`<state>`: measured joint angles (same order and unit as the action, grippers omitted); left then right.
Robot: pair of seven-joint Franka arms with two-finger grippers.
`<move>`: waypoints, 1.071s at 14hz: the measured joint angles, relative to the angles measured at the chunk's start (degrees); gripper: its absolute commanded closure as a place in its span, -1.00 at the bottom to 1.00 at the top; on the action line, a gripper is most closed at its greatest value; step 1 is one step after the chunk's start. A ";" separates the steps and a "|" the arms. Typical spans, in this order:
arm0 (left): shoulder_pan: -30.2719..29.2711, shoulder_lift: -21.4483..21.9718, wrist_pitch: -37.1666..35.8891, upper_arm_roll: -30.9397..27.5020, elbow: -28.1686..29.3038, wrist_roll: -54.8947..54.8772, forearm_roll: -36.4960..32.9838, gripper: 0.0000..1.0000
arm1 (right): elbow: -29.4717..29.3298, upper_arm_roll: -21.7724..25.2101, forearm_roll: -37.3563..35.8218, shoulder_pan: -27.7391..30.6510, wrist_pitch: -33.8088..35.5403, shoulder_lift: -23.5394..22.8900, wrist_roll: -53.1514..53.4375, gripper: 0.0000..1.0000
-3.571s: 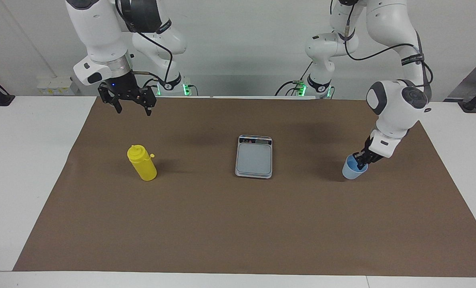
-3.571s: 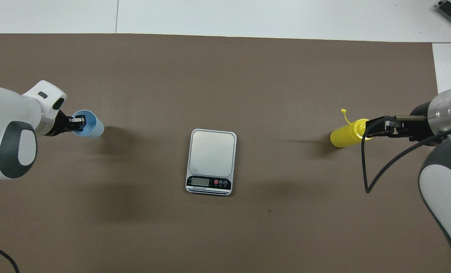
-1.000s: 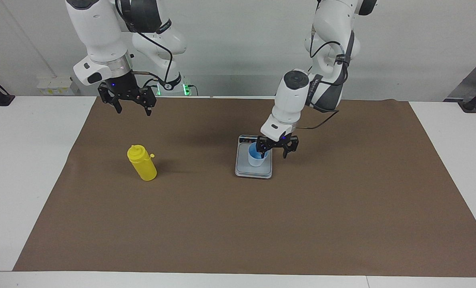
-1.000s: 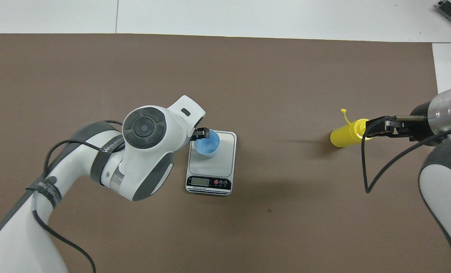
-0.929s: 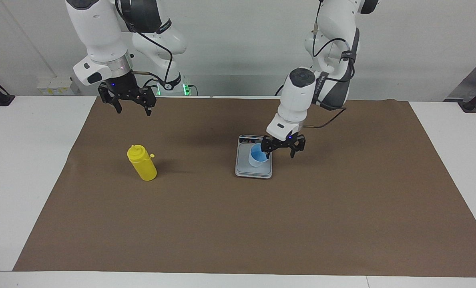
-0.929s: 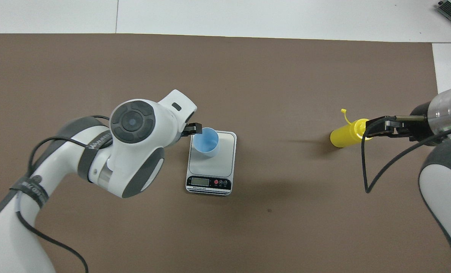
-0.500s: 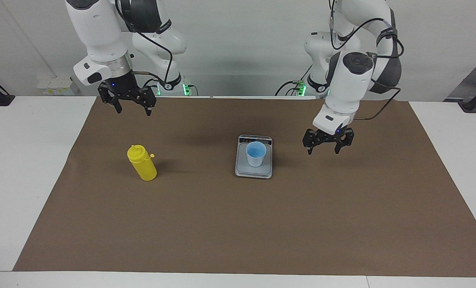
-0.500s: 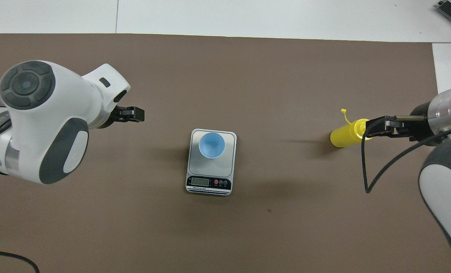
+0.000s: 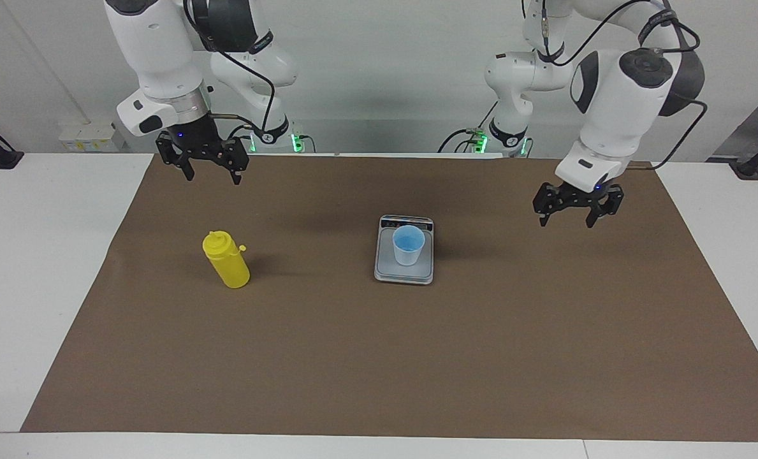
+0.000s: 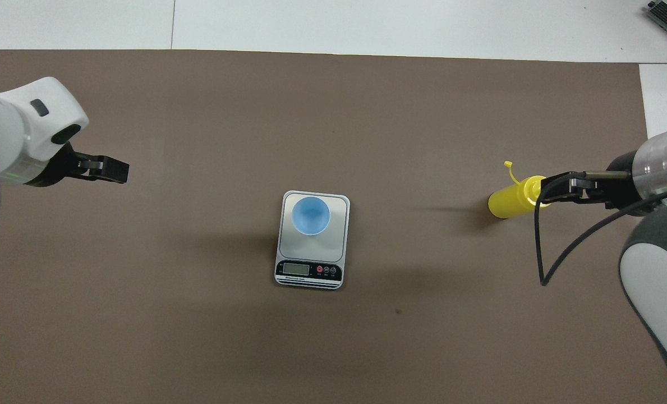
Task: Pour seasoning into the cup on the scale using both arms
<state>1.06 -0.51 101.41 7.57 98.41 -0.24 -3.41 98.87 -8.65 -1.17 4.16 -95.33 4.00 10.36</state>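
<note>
From overhead, my right gripper (image 10: 557, 188) covers part of the seasoning (image 9: 225, 259)'s domed cap; the facing view shows it high above, spread wide, empty. The smooth yellow bottle stands at the scale (image 9: 404, 270)'s nine o'clock there. The tapered translucent cup (image 9: 408, 245) sits on the flat platform. My left gripper (image 9: 576, 211) hangs wide over the brown counter (image 9: 417, 357).

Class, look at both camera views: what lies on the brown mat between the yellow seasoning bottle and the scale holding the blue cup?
Nothing: between the seasoning bottle and the scale with the cup, only bare brown mat shows, in both the facing and overhead views.
</note>
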 measured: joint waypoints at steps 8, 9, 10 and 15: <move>-4.75 0.14 -6.84 0.00 -4.31 -6.09 3.14 -1.00 | 0.00 0.00 0.00 0.00 0.00 0.00 0.00 -1.00; -5.29 0.15 -6.84 -0.02 -4.34 -6.09 3.78 -1.00 | 0.00 0.00 0.00 0.00 0.00 0.00 0.00 -1.00; -5.88 0.15 -6.87 -0.05 -4.37 -6.09 4.48 -1.00 | 0.00 0.01 0.00 0.02 0.01 0.00 0.00 -1.00; -6.88 0.12 -7.74 0.59 -6.36 -6.21 5.34 -1.00 | 0.00 0.14 0.00 1.89 0.03 0.00 0.00 -1.00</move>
<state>-5.82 -0.39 93.67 8.16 92.05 -6.46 1.94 98.87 -8.52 -1.17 6.04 -95.31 4.00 10.36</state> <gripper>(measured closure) 0.000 0.000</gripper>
